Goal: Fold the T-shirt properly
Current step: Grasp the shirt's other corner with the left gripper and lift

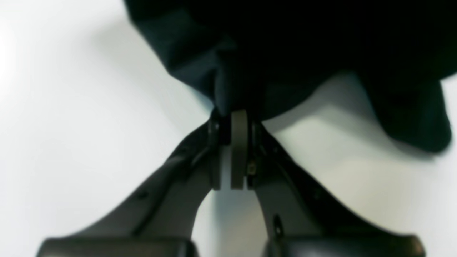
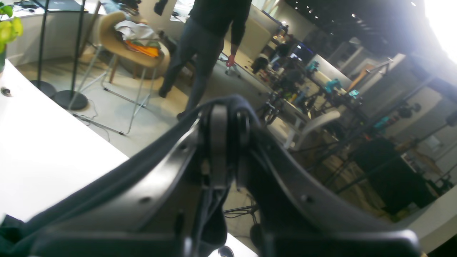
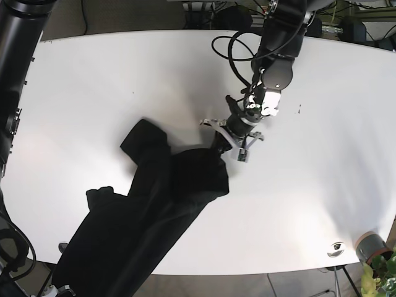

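The black T-shirt (image 3: 161,210) lies crumpled in a long diagonal band across the white table (image 3: 124,80), from the middle down to the front left edge. My left gripper (image 3: 224,141) is shut on the shirt's upper right corner. In the left wrist view its pads (image 1: 238,142) pinch a fold of the dark cloth (image 1: 221,82) just above the table. My right gripper (image 2: 224,117) is shut, tilted up toward the room, with dark cloth (image 2: 89,192) draped over its fingertips. In the base view it is hidden at the front left edge.
A black cable (image 3: 232,55) loops out from the left arm above the table. A small metal disc (image 3: 336,249), a grey pot (image 3: 370,246) and a green plant (image 3: 378,275) sit at the front right corner. A person (image 2: 207,43) and chairs stand beyond the table.
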`<state>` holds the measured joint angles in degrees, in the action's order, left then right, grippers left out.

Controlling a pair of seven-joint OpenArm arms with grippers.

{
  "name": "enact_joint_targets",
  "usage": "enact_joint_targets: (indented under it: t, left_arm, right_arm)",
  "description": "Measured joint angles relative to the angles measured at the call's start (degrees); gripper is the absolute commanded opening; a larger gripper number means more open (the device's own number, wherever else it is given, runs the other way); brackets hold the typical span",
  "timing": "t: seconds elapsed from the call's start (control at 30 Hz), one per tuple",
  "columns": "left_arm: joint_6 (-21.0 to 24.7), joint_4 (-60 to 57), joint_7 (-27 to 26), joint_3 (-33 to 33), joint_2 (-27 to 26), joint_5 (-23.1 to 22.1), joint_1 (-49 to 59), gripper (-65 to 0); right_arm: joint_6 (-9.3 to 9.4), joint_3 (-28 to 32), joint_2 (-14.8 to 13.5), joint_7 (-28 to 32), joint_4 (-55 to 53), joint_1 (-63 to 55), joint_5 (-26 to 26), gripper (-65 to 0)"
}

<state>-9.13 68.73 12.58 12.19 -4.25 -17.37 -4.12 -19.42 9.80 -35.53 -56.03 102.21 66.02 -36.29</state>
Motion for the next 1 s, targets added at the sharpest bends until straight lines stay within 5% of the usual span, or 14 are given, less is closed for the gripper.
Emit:
enact_joint_targets:
  t: [0.37, 0.57, 0.73, 1.0]
  left_arm:
    - [0.92, 16.57, 4.52, -14.36, -7.48, 0.94, 10.27, -65.0]
    - [0.35, 23.61, 8.57, -22.16, -7.69, 0.81, 10.75, -65.0]
    - [-2.73, 27.76, 16.63, -27.52, -9.55, 1.33, 5.79, -65.0]
    - [-8.22, 30.25, 28.26, -32.81, -13.53, 0.83, -9.97, -65.0]
  right_arm:
    - [-0.02, -0.02, -0.48, 0.11, 0.02, -1.92, -0.11, -62.9]
    - [0.46, -0.04, 3.34, 0.02, -1.20, -3.10, 0.37, -62.9]
    - [0.28, 0.00, 7.19, 0.28, -5.14, -4.42, 8.20, -62.9]
    - [-1.27, 0.00, 8.98, 6.82, -13.38, -3.04, 15.50, -62.9]
